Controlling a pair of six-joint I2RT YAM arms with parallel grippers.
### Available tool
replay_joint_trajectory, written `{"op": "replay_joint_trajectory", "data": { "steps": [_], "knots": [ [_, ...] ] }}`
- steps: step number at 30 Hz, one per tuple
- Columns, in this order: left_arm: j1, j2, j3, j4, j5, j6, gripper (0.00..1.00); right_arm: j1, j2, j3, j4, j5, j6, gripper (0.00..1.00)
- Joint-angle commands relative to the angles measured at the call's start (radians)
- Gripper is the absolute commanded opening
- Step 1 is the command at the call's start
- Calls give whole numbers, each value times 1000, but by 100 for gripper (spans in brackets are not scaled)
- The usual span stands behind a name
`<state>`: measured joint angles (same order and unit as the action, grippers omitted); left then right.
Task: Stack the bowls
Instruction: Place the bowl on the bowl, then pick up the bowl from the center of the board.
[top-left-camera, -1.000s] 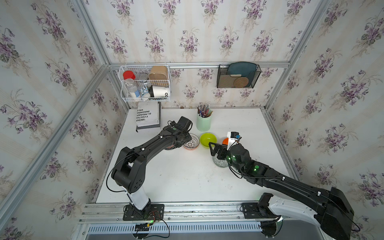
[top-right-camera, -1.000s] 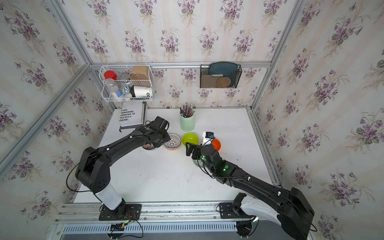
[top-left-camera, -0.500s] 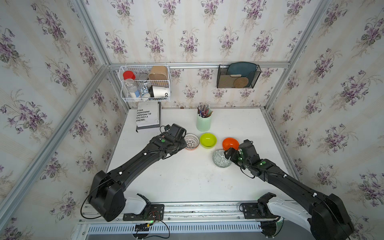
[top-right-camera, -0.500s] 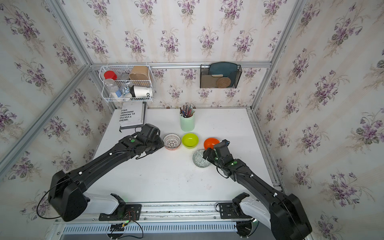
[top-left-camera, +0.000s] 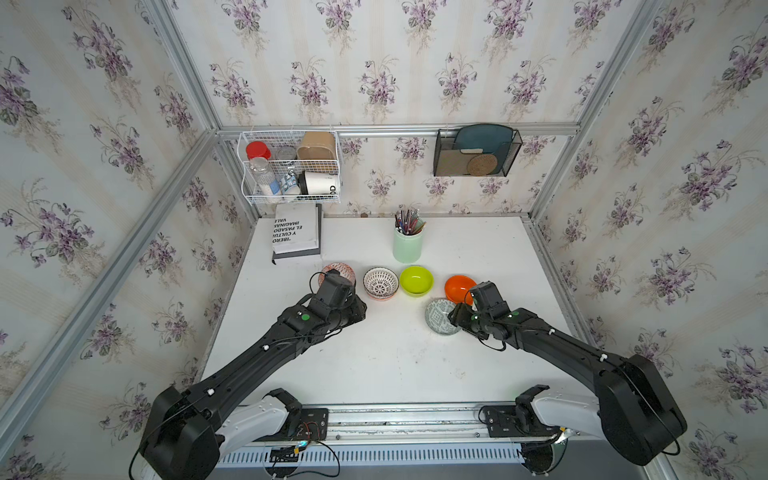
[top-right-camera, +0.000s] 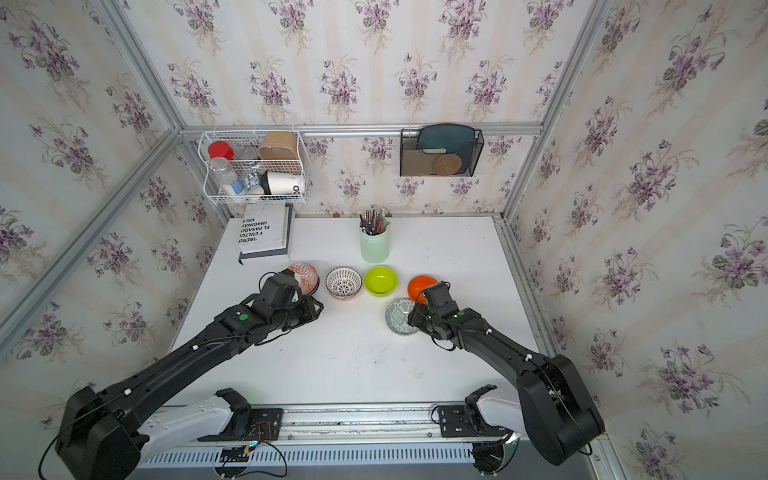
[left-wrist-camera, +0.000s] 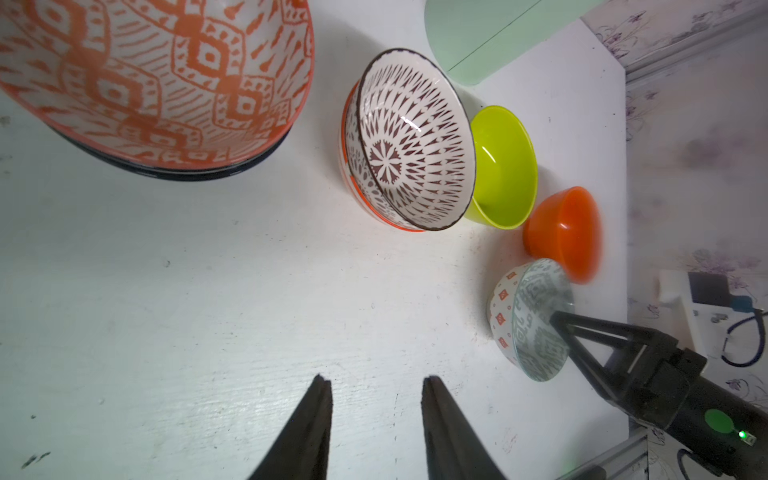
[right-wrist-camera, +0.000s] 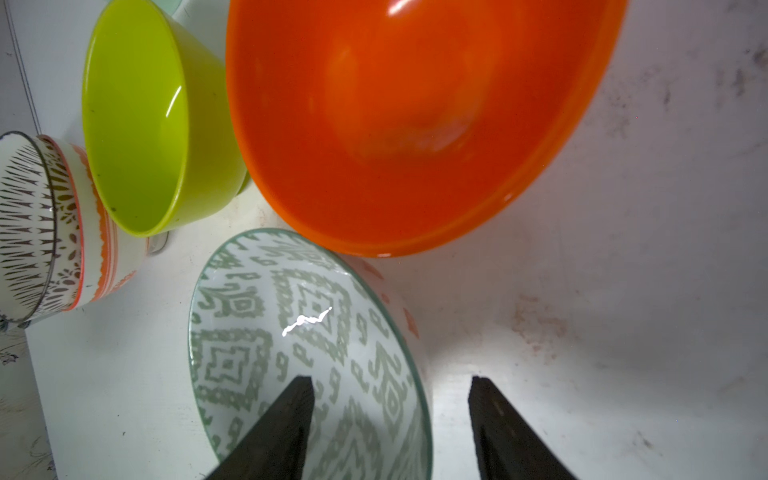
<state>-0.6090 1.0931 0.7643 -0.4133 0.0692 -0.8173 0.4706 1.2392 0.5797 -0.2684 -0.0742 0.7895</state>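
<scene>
The grey-green patterned ceramic bowl, set on the white table just beside the plain orange bowl, is straddled at its rim by the right gripper, jaws parted. The rim should be pinched squarely before lifting; the left gripper is narrowly parted and empty.

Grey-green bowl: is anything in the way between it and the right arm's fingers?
No, nothing visible. The right fingers straddle the rim of the grey-green bowl: one inside, one outside, not yet squeezing.
</scene>
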Motion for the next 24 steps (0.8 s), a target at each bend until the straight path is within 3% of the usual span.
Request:
{"op": "replay_joint_trajectory", "data": {
  "steps": [1, 9, 13, 17, 22, 24],
  "knots": [
    [0, -27, -26, 82, 19, 29, 40, 0, 9, 9, -28, 32, -3, 59],
    [0, -99, -97, 142, -17, 8, 41, 1, 71, 42, -32, 40, -11, 40],
    [2, -136, -131, 168, -42, -3, 41, 4, 89, 69, -46, 42, -12, 25],
    [2, -155, -142, 175, -56, -3, 41, 13, 80, 78, -56, 48, -5, 18],
    [2, -161, -148, 179, -69, -4, 41, 32, 84, 94, -79, 52, 2, 0],
    [2, -166, -150, 176, -73, -5, 42, 44, 82, 98, -87, 58, 9, 0]
  ]
}}
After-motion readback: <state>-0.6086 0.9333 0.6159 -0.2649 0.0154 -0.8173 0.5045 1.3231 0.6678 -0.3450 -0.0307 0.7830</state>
